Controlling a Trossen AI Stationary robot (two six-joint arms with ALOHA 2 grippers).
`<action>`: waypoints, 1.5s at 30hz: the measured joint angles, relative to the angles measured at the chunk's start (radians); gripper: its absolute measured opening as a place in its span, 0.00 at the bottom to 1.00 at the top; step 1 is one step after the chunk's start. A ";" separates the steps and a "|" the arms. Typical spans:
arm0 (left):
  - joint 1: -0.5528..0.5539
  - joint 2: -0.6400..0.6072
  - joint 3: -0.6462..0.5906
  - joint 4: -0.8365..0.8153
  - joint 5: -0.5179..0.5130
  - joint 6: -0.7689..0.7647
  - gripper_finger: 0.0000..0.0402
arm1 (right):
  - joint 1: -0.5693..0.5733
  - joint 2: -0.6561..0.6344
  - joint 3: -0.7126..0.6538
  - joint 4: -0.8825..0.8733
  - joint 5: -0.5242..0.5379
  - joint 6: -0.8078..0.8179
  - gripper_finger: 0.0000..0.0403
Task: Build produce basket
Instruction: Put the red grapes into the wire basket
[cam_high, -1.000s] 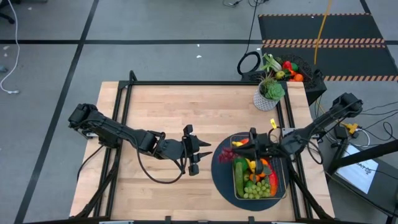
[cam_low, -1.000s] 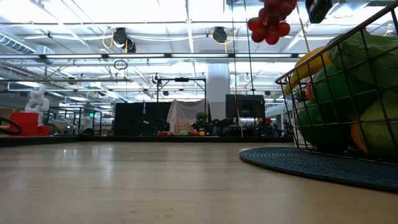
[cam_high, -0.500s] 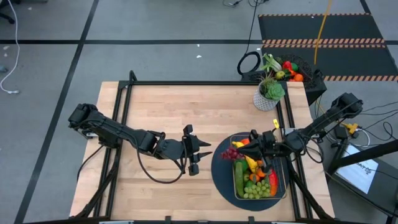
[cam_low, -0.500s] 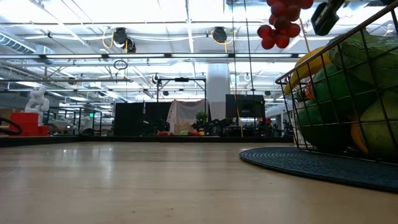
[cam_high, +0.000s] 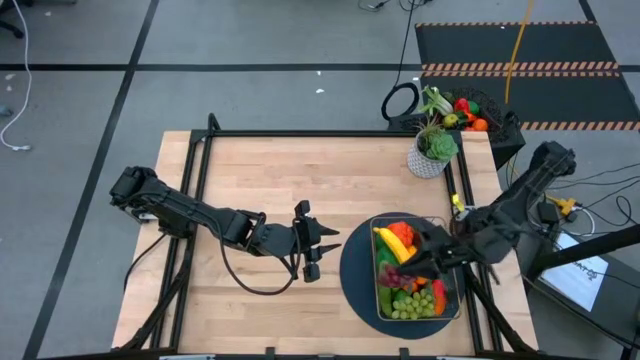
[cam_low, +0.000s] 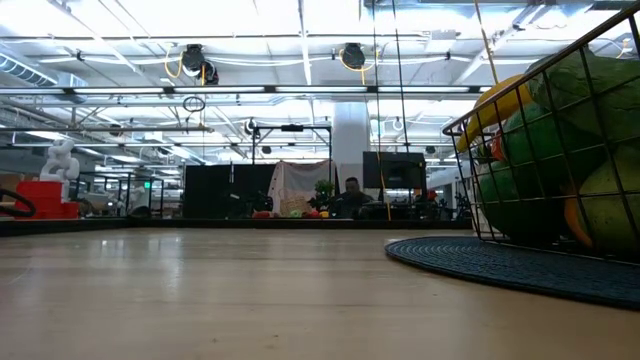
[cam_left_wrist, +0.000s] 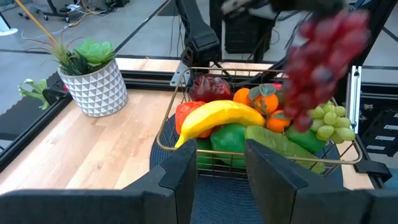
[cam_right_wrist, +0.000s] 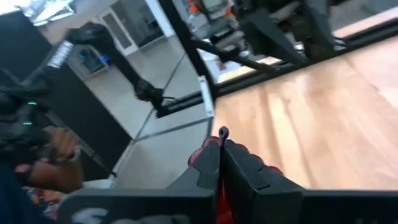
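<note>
The wire basket (cam_high: 452, 312) stands on a dark round mat (cam_high: 355, 285) at the table's near right. It holds a banana (cam_left_wrist: 217, 118), oranges, green grapes (cam_left_wrist: 329, 121) and other produce. My right gripper (cam_high: 415, 262) hovers over the basket, shut on a bunch of red grapes (cam_left_wrist: 320, 62) that shows blurred in the left wrist view. My left gripper (cam_left_wrist: 221, 171) waits above the table's middle, to the left of the mat. It is open, empty and faces the basket. The low view shows only the basket's side (cam_low: 560, 150). My right gripper pinches the grape bunch's thin stem (cam_right_wrist: 222, 132) between its two fingertips. The fingers (cam_right_wrist: 208, 165) come nearly level, slanting in from the table's right side. The bunch (cam_right_wrist: 266, 171) hangs below the fingers, over the produce in the basket.
A potted plant in a white pot (cam_high: 432, 150) stands at the far right corner. A black bin with more produce (cam_high: 465, 110) sits beyond it, off the table. A person's hand (cam_right_wrist: 56, 168) shows beside the table. Bare wood (cam_high: 270, 180) lies left of and beyond the mat.
My right gripper has carried the red grapes from over the mat's left part, rising and moving right and toward the near edge. It is now above the basket, with its wrist turned. The bunch has risen out of the low view's top.
</note>
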 joint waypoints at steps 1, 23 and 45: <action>0.000 0.000 0.000 0.000 0.000 0.000 0.34 | 0.013 -0.001 0.018 -0.008 0.004 0.001 0.01; -0.001 0.000 0.000 0.002 0.000 -0.004 0.34 | 0.091 -0.116 -0.038 -0.029 0.129 -0.025 0.03; -0.001 0.000 0.000 0.002 0.000 -0.003 0.34 | 0.091 -0.217 -0.235 -0.051 0.131 0.077 0.04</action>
